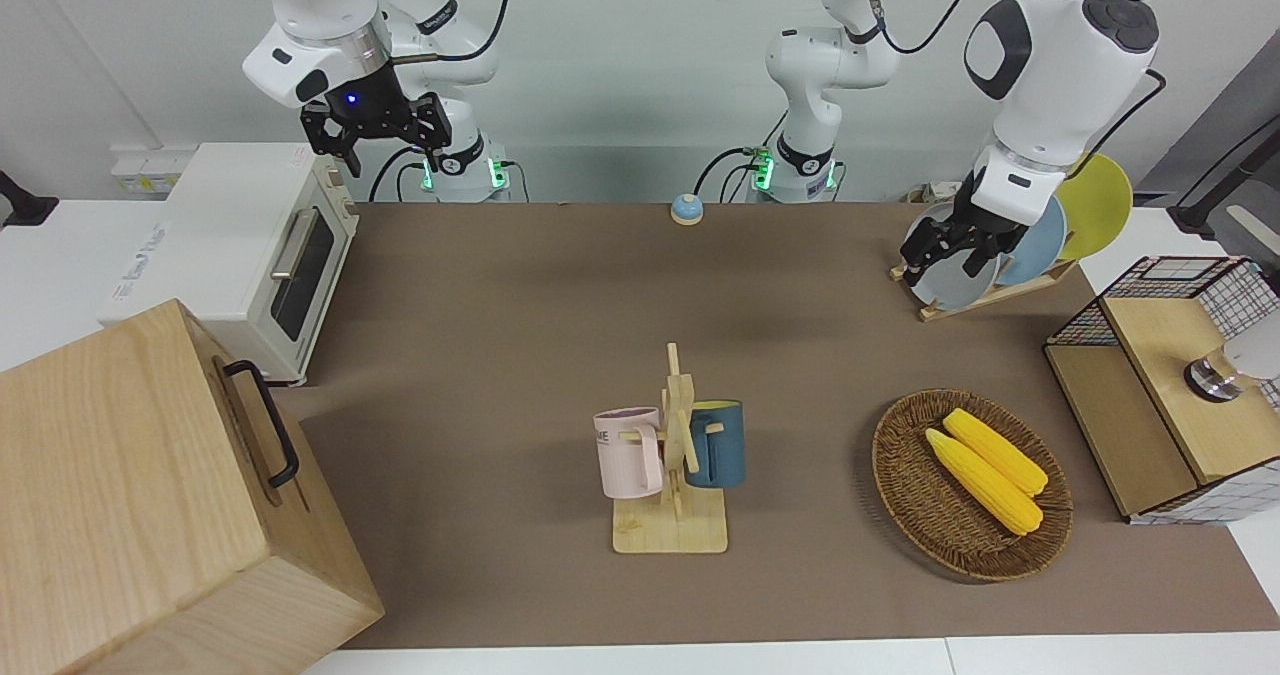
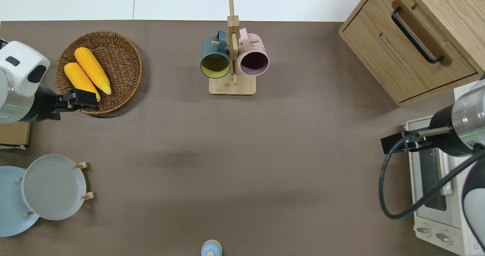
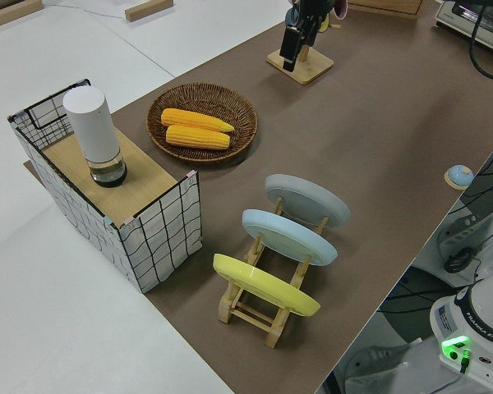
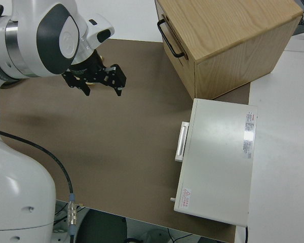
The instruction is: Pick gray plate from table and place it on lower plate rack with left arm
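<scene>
The gray plate (image 2: 53, 187) stands in the slot of the lower plate rack (image 2: 88, 196) that is farthest from the left arm's end of the table (image 2: 265, 153). It also shows in the front view (image 1: 948, 283) and the left side view (image 3: 308, 199). My left gripper (image 2: 88, 99) is open and empty, up in the air over the part of the wicker basket nearest the robots. It is apart from the plate, and shows in the front view (image 1: 945, 253). The right arm is parked, its gripper (image 1: 375, 140) open.
A sky-blue plate (image 2: 9, 199) and a yellow plate (image 1: 1100, 200) fill the rack's other slots. A wicker basket (image 2: 125, 58) holds two corn cobs. There is also a mug stand (image 2: 232, 85), a wooden drawer cabinet (image 2: 416, 40), a toaster oven (image 2: 435, 195), a wire crate (image 1: 1170, 375) and a small bell (image 2: 211, 248).
</scene>
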Controlling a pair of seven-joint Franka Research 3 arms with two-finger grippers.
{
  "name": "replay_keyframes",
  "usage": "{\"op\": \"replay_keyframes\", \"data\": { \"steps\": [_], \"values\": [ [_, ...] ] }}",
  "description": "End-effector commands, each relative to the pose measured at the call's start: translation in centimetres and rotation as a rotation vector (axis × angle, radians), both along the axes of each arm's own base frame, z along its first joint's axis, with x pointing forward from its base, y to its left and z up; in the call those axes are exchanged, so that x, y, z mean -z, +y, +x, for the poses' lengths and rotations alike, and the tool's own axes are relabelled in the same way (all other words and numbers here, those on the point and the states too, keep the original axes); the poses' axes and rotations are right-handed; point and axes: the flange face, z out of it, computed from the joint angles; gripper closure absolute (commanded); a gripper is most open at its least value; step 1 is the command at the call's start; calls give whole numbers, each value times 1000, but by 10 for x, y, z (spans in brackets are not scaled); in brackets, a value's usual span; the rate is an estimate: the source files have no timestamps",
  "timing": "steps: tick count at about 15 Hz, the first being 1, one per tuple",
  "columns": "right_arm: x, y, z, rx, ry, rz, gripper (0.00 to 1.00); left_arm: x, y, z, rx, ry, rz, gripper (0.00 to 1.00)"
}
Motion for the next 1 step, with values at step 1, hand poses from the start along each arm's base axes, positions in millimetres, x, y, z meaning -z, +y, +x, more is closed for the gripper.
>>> {"op": "replay_keyframes", "data": {
  "steps": [1],
  "values": [
    [-4,-3,-3,3,5,2,11,-2,1,0,-2,3,38,0]
  ]
}}
